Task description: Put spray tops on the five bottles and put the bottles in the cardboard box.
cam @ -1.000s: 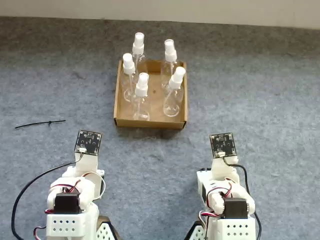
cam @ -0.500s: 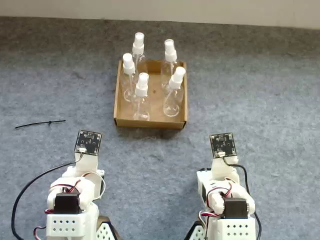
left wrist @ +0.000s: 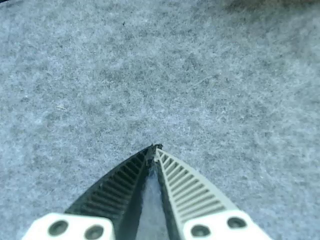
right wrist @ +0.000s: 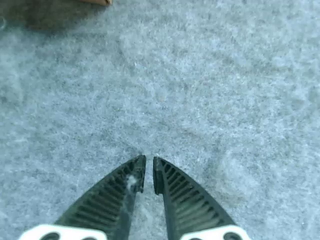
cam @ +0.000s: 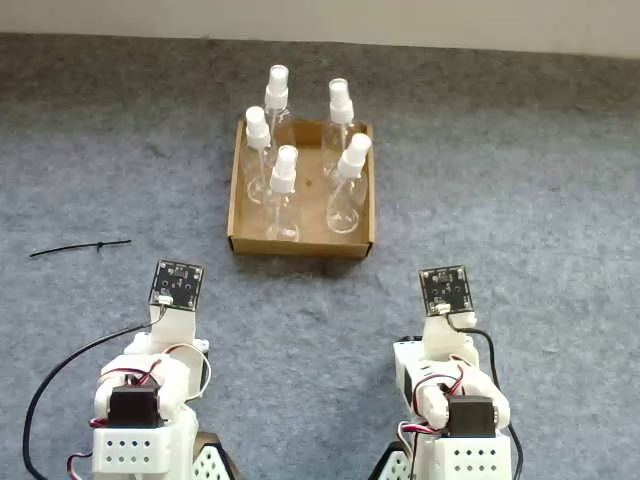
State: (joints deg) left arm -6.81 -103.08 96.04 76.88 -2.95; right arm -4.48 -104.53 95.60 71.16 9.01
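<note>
Bearing the cardboard box [cam: 300, 246], grey carpet [cam: 500, 150] spreads wide.

Grey felt table [cam: 520, 180], cardboard box [cam: 300, 246], black zip tie [cam: 80, 247]

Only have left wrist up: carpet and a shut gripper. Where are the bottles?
Observer: All five bottles stand upright inside the cardboard box, ahead of both arms in the high view.
Operator: Spray tops on?
Observer: Yes, a white spray top sits on every one.
Operator: Right gripper holding anything?
Observer: No. The right gripper is shut on nothing, over bare carpet.
</note>
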